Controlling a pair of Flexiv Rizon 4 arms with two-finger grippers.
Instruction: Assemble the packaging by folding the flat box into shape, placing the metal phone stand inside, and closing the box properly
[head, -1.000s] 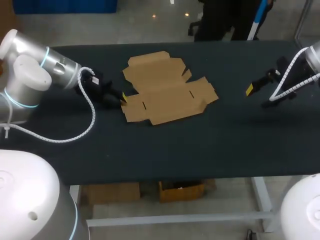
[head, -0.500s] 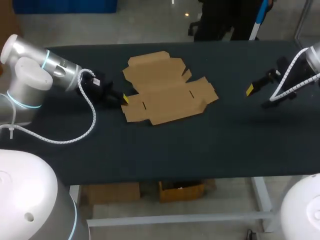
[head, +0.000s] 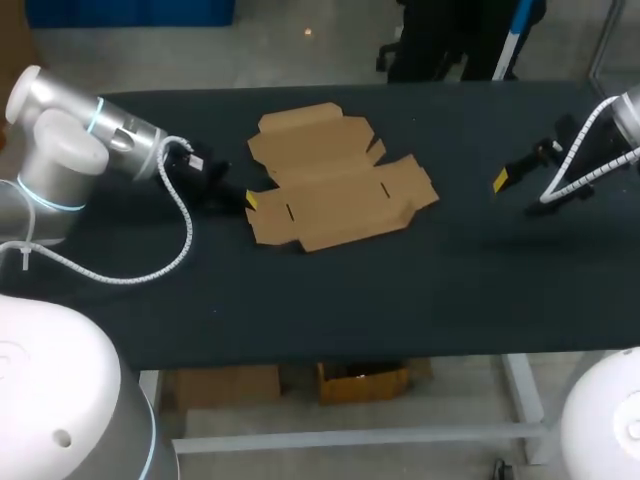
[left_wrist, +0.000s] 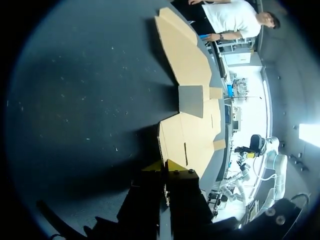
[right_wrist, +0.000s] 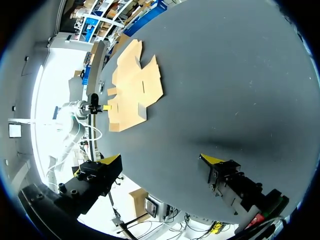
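The flat brown cardboard box (head: 335, 180) lies unfolded on the dark table (head: 400, 290), left of centre. My left gripper (head: 249, 200) is at the box's left edge. In the left wrist view this gripper (left_wrist: 164, 165) has its yellow tips pressed together on the near corner flap of the box (left_wrist: 192, 135). My right gripper (head: 499, 180) hovers far to the right of the box, well apart from it. In the right wrist view the right gripper (right_wrist: 161, 160) stands wide open with nothing between its fingers, and the box (right_wrist: 132, 82) lies far ahead.
The left arm's white coiled cable (head: 150, 270) loops over the table's left part. Bare dark tabletop runs between the box and the right gripper and along the front edge.
The left gripper's fingers have closed at the box's left edge, and the box has shifted slightly to the right. The right arm has stayed in place.
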